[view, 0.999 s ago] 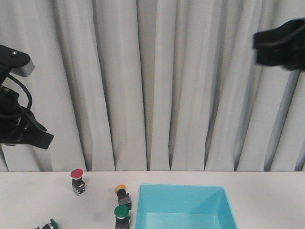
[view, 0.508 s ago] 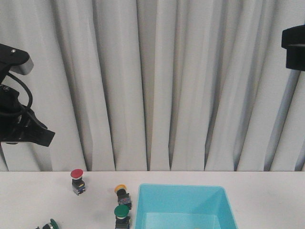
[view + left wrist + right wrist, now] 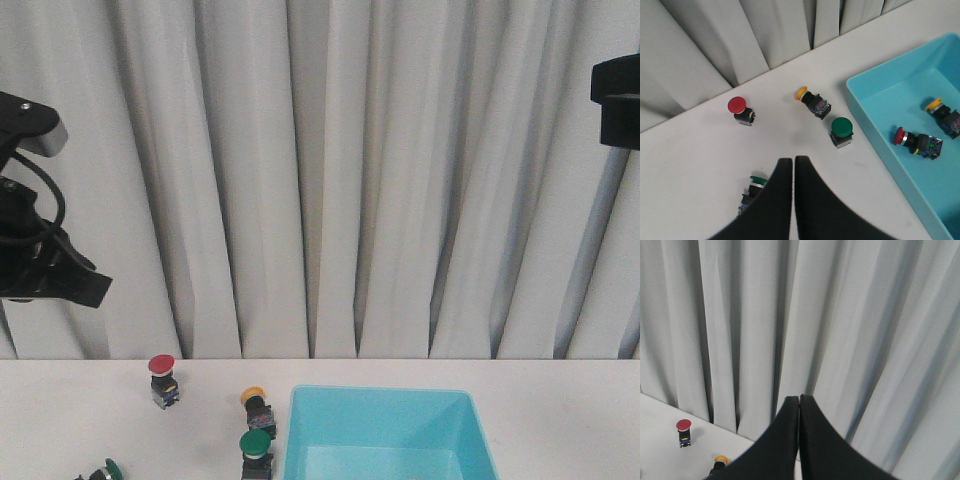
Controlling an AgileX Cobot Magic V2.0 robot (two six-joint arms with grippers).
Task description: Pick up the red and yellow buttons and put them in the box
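Observation:
A red button (image 3: 162, 379) stands upright on the white table, also seen in the left wrist view (image 3: 739, 109) and the right wrist view (image 3: 684, 430). A yellow button (image 3: 257, 407) lies on its side just left of the cyan box (image 3: 385, 435), also in the left wrist view (image 3: 812, 99). Inside the box (image 3: 875, 142) lie a red button (image 3: 916, 142) and a yellow button (image 3: 943, 114). My left gripper (image 3: 793, 161) is shut and empty, high above the table. My right gripper (image 3: 799, 399) is shut and empty, raised high and facing the curtain.
A green button (image 3: 256, 454) stands left of the box, also in the left wrist view (image 3: 841, 132). Another green button (image 3: 103, 470) lies at the front left, partly hidden behind my left fingers (image 3: 754, 187). A grey curtain (image 3: 330, 180) hangs behind the table.
My right arm has moved right, to the frame's edge. My left arm has barely moved. The buttons and box have not moved.

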